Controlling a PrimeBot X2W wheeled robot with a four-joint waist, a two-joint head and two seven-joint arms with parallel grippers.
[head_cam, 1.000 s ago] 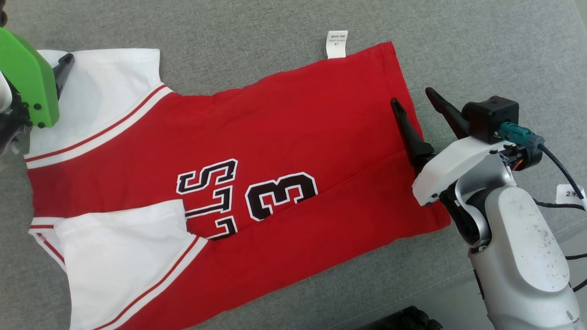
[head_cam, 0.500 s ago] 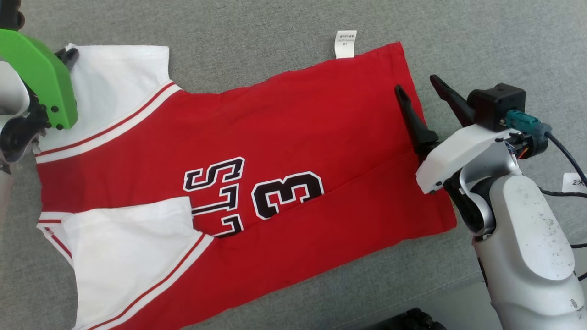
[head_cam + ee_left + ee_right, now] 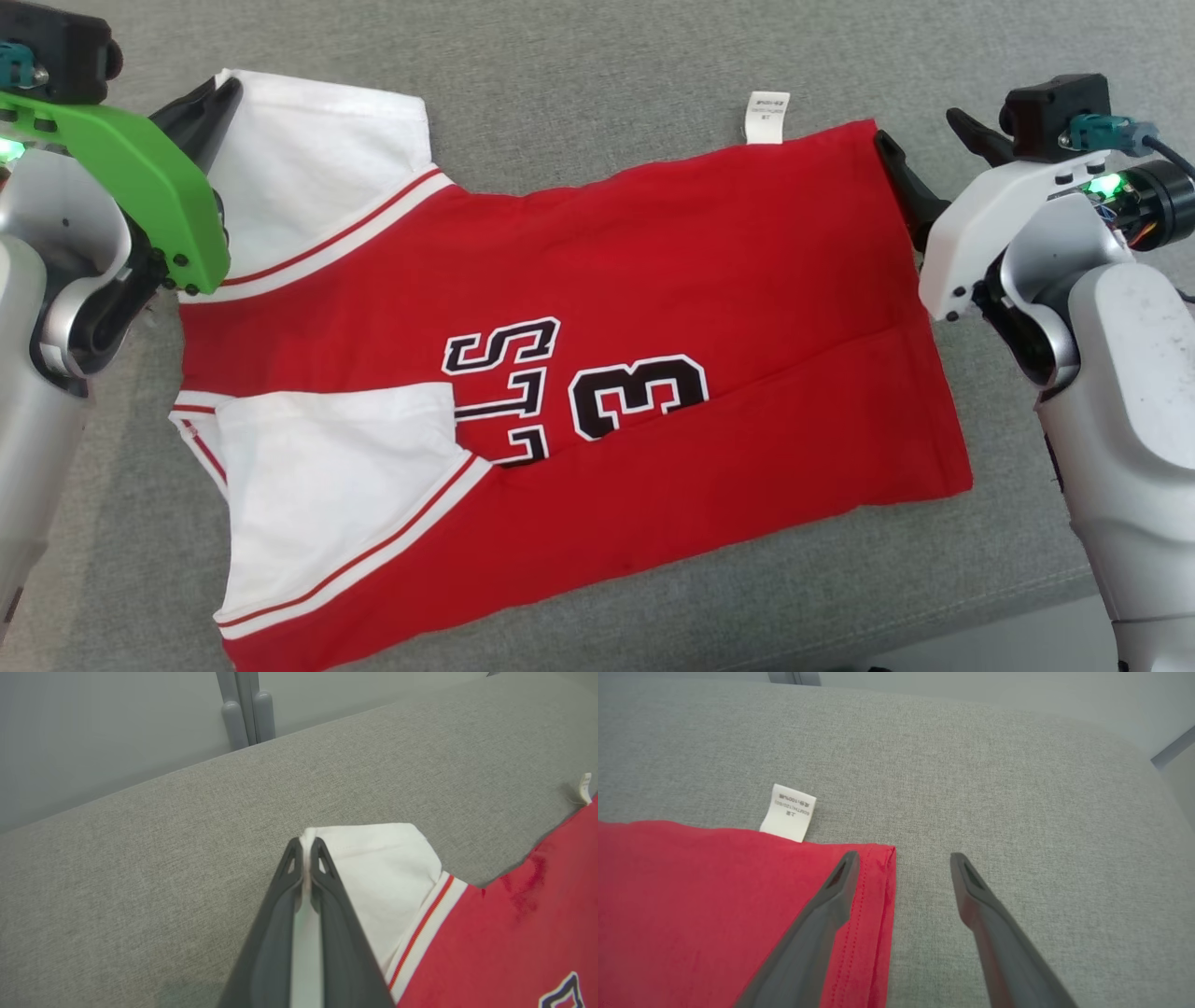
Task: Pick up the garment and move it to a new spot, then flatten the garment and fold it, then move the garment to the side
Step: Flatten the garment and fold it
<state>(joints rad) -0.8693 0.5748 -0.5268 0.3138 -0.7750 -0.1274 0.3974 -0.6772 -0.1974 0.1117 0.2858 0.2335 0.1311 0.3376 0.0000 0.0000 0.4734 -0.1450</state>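
Observation:
The garment [image 3: 653,280] is a red jersey with white sleeves and black lettering, lying flat on the grey cushion. My left gripper [image 3: 224,93] is shut on the corner of the far white sleeve [image 3: 373,863], whose cloth is pinched between the tips of my left gripper [image 3: 307,847]. My right gripper [image 3: 920,131] stands open at the garment's far right corner [image 3: 878,858]. In the right wrist view my right gripper [image 3: 903,858] has one finger over the red hem and the other over bare cushion.
A white care label [image 3: 767,117] sticks out from the garment's far edge, also seen as the label [image 3: 789,811]. The grey cushion [image 3: 579,75] ends at a far edge with a pale wall and grey posts [image 3: 245,709] behind it.
My left gripper has shut on the white sleeve corner. My right gripper has moved up to the garment's far right corner, still open. The head camera has shifted, so the whole scene sits differently.

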